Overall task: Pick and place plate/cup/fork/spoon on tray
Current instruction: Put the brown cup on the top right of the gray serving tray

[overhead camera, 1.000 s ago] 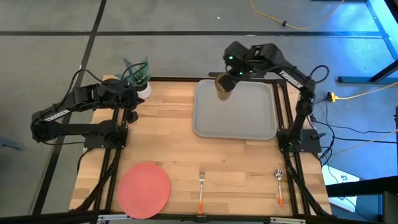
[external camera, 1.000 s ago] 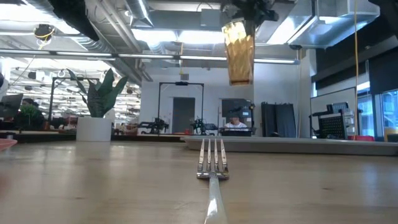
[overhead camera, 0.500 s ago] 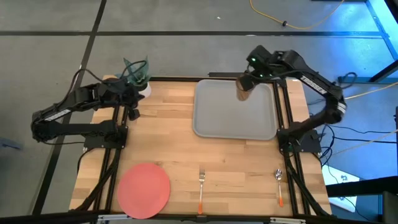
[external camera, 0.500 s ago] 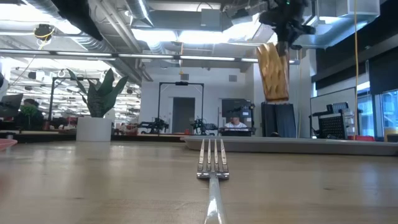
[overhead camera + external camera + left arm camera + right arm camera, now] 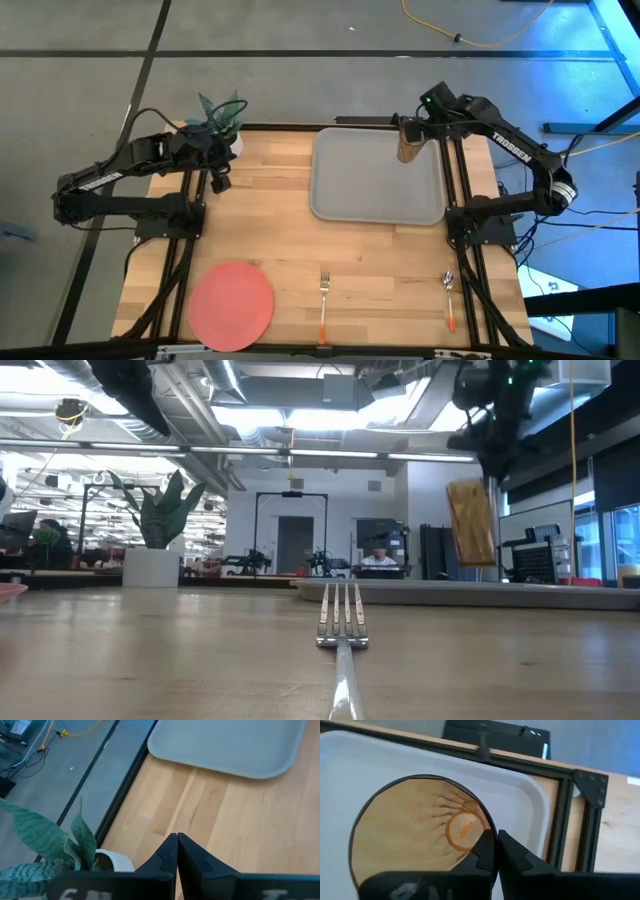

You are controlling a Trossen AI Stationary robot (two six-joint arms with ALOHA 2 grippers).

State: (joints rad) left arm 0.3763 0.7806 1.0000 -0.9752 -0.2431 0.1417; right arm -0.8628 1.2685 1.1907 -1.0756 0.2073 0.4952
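At the bottom of the high view the plate (image 5: 232, 304), fork (image 5: 323, 303) and spoon (image 5: 449, 299) lay on the table, none yet moved. Farther up, the tray (image 5: 370, 185) was bare; at its upper right corner the right gripper (image 5: 412, 128) pinched the cup (image 5: 408, 147) by its rim, clear of the surface. Upper left, the left gripper (image 5: 218, 178) waited, fingers together.

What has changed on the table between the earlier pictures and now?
The right gripper, shut on the cup, carried it from the tray's far edge across to its far right corner and lower; the cup is not yet set down. The left gripper stayed shut near the plant pot. The plate, fork and spoon did not move.
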